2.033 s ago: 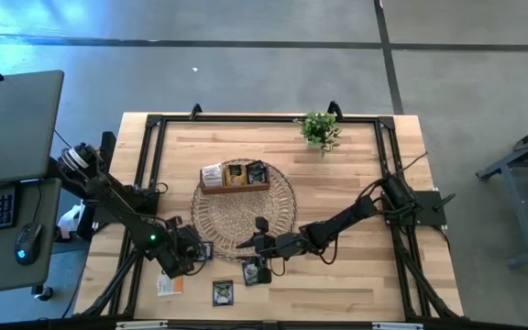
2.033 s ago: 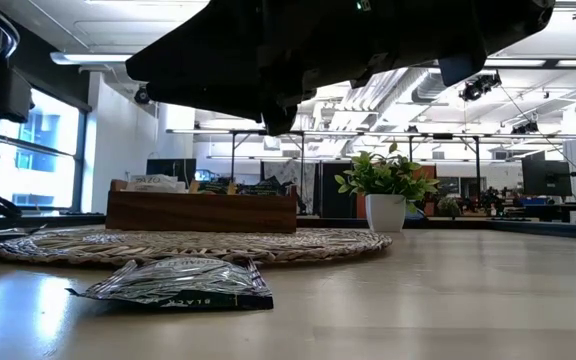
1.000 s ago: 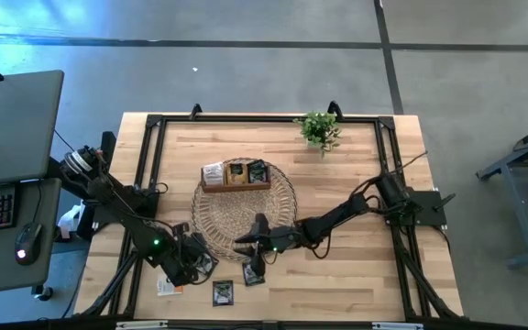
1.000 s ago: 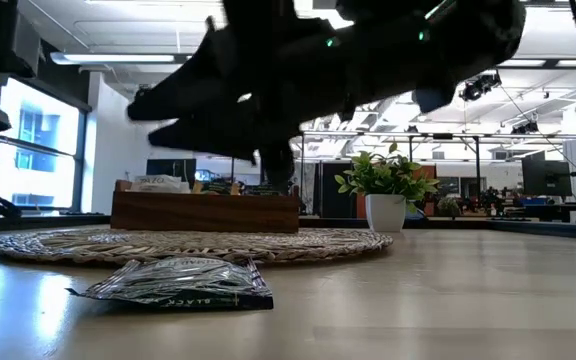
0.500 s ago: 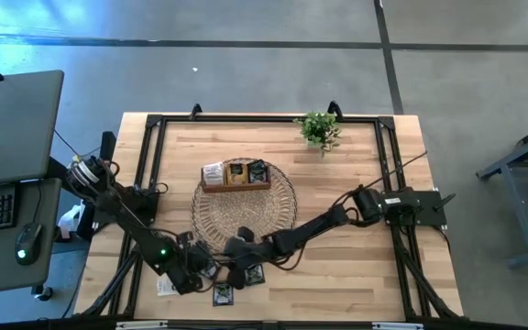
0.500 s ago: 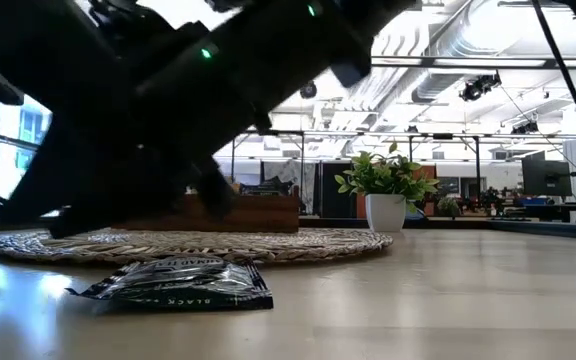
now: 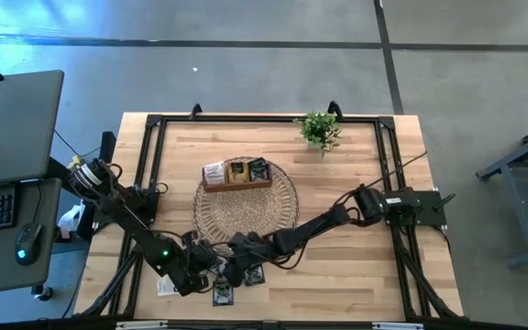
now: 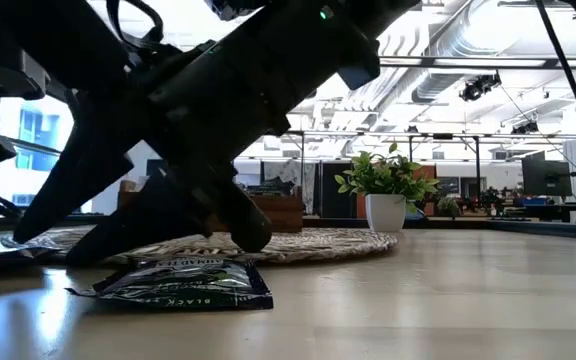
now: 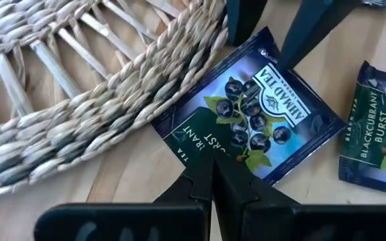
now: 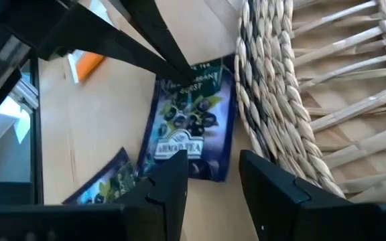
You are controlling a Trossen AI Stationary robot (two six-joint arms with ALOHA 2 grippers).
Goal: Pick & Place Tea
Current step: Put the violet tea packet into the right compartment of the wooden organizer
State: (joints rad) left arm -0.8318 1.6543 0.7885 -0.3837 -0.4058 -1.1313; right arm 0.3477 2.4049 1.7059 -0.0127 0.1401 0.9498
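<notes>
A dark blue blackcurrant tea packet (image 9: 256,110) lies beside the near rim of the round woven mat (image 7: 246,211). My left gripper (image 9: 213,175) is shut at one edge of it. My right gripper (image 10: 210,177) is open; its fingers stand on either side of the packet's opposite corner (image 9: 267,37), and I cannot tell whether they touch it. More dark packets lie close by (image 9: 374,134) (image 7: 220,293), along with an orange one (image 10: 86,63). The wooden tray (image 7: 236,186) on the mat holds a few packets. My left gripper pinches the packet's edge (image 9: 210,150) between its two shut fingertips, near the printed flavour name, on the side away from my right gripper. The fingers come in low and slanting. Whether the packet is clear of the table, I cannot tell.
A small potted plant (image 7: 319,130) stands at the far right of the table. Both arms crowd the near left area beside the mat. One dark packet (image 8: 178,285) lies near the table's front edge. A desk with keyboard and mouse stands left of the table.
My right gripper has come down low to the packet that my left gripper holds. Its arm has stretched out across the table. My left gripper has shifted a little toward the near edge.
</notes>
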